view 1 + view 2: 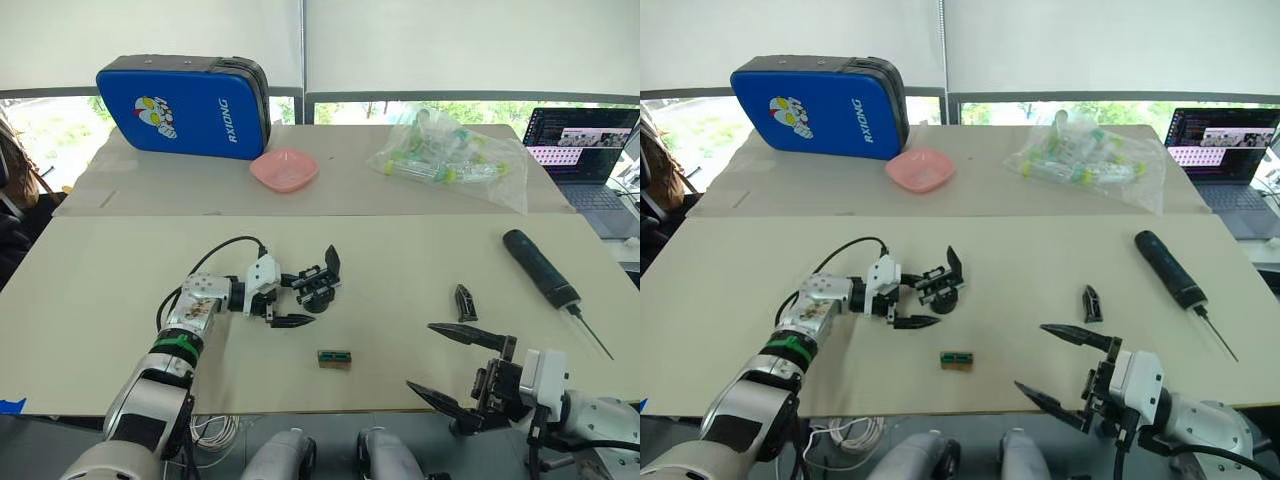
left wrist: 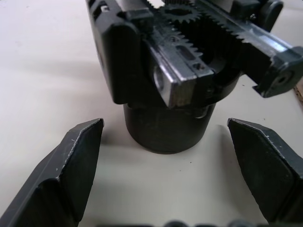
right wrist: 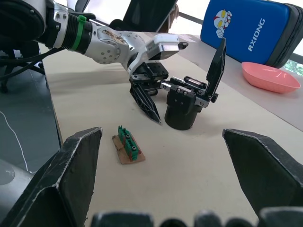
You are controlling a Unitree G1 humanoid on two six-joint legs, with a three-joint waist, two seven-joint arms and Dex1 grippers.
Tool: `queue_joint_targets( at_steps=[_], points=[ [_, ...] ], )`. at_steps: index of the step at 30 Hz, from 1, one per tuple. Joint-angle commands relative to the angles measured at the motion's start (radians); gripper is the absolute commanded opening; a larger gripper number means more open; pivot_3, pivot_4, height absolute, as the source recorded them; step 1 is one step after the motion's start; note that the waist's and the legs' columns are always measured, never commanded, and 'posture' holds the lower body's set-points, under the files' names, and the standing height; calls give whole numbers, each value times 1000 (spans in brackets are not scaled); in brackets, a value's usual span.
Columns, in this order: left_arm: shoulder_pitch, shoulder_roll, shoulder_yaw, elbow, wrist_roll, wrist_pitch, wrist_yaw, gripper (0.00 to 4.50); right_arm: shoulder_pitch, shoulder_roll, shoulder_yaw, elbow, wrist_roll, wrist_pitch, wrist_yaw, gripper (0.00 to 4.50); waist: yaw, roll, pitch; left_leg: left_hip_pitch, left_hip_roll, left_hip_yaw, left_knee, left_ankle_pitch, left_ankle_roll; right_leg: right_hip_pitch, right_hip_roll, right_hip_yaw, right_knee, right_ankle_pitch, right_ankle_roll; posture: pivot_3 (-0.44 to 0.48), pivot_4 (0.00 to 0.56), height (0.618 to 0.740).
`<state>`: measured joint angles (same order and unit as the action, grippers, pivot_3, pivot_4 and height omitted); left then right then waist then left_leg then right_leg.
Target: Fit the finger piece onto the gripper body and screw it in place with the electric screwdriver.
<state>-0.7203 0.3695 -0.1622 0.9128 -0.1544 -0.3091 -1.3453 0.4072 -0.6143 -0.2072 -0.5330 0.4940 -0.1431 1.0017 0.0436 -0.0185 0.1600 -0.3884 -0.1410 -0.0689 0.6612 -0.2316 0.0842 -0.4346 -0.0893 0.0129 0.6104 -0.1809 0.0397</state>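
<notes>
The gripper body [image 1: 318, 286] is a small black part standing on a round base left of the table's middle, with one pointed finger upright on it. My left gripper [image 1: 305, 298] is open, and its fingers [image 2: 71, 161] straddle that base without touching it. The loose finger piece [image 1: 465, 302] lies on the table right of centre. Farther right lies the electric screwdriver [image 1: 540, 268], its metal bit pointing toward the front right. My right gripper [image 1: 420, 356] hovers open and empty at the front edge, just in front of the finger piece.
A tiny green-topped brown block [image 1: 334, 358] lies in front of the gripper body. On the far table are a blue case [image 1: 185, 105], a pink bowl [image 1: 284, 168] and a plastic bag of tubes [image 1: 445, 155]. A laptop [image 1: 585, 150] stands at the far right.
</notes>
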Motion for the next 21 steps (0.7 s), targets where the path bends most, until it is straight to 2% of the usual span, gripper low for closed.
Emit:
queue_joint_targets(
  at_steps=[1,10,13,15,16,19,21],
  points=[
    [-28,-41,18,47,1,-41,-8,4415,6,-3,-17,-55,10,-5,-18,4500,4,0,0,0,0,0,0,0,0,0,0,0,0,0,0,0,150,740],
    [-19,-80,30,59,21,-54,-5,4415,37,-22,-36,-70,17,-4,-21,4500,3,0,0,0,0,0,2,-1,1,1,0,0,0,0,0,0,150,740],
    [-16,-73,36,68,28,-66,1,3635,37,-27,-37,-68,19,-5,-20,4500,2,0,0,0,0,0,2,-1,1,1,0,0,0,0,1,0,150,740],
    [-11,-62,44,69,24,-71,-5,2535,36,-30,-36,-65,20,-5,-19,4500,1,0,0,0,0,0,2,-1,1,2,0,0,0,-1,2,0,150,740],
    [-5,-55,49,62,18,-69,-12,2326,35,-32,-37,-63,21,-5,-18,4500,-1,0,0,0,0,0,2,-1,1,2,0,0,0,-1,2,0,150,740],
    [28,-48,76,-10,-19,-31,-4,2344,33,-35,-39,-56,23,-9,-13,4500,-7,0,0,1,0,0,2,-1,1,2,0,0,0,-1,2,0,150,740],
    [78,-54,93,-135,-46,39,49,2344,37,-36,-40,-54,23,-12,-10,4500,-15,0,0,0,0,0,2,-1,1,1,1,1,0,0,1,0,150,740]
  ],
)
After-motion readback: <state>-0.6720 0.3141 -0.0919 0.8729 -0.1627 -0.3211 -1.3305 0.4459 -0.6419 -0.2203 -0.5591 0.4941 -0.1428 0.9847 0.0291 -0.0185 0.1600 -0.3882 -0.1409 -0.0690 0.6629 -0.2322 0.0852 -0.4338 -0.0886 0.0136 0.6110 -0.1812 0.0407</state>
